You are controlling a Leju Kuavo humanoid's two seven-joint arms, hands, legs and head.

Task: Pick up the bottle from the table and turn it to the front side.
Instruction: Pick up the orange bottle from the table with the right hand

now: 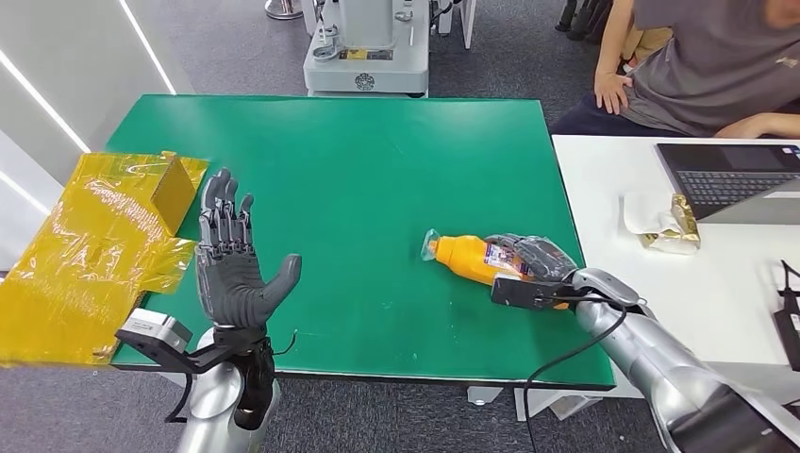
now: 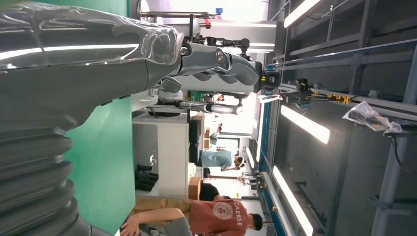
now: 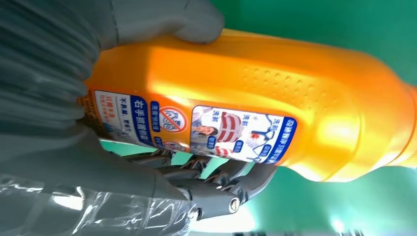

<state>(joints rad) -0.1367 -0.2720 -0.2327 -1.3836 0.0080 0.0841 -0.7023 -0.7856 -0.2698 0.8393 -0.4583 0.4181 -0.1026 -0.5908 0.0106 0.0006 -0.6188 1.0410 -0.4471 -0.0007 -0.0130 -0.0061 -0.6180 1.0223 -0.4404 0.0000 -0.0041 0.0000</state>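
Nearest, at the front left edge of the green table top (image 1: 358, 160): left hand (image 1: 231, 274) raised upright above the surface, palm facing right, fingers apart and extended, holding nothing. Same hand in the left wrist view (image 2: 216, 64), fingers stretched out, nothing between them.

Front right of the green top: right hand (image 1: 533, 264) wrapped around the orange plastic bottle with a blue-and-white printed label (image 1: 472, 257). Bottle lying on its side, body toward the right hand, clear-wrapped cap end pointing left toward the table's middle. Fingers (image 1: 524, 250) draped over the upper side of the bottle. Close up in the right wrist view: bottle (image 3: 275, 88) gripped between the thick grey thumb (image 3: 196, 22) on one side and dark fingers (image 3: 221, 189) curled under the other; label facing the camera, green surface behind. Cannot tell whether the bottle is resting on the table or just clear of it.

Left side, overhanging the table edge: crumpled yellow transparent plastic sheet with a small box (image 1: 104, 241).

Right, adjoining the green top: white table (image 1: 604, 179) carrying a dark laptop (image 1: 726, 179) and a crinkled gold-and-white wrapper (image 1: 665, 226).

Far right: seated person in a grey shirt (image 1: 717, 61), one hand on a knee.

Far centre, beyond the table: grey-white machine base (image 1: 368, 52) on the floor.
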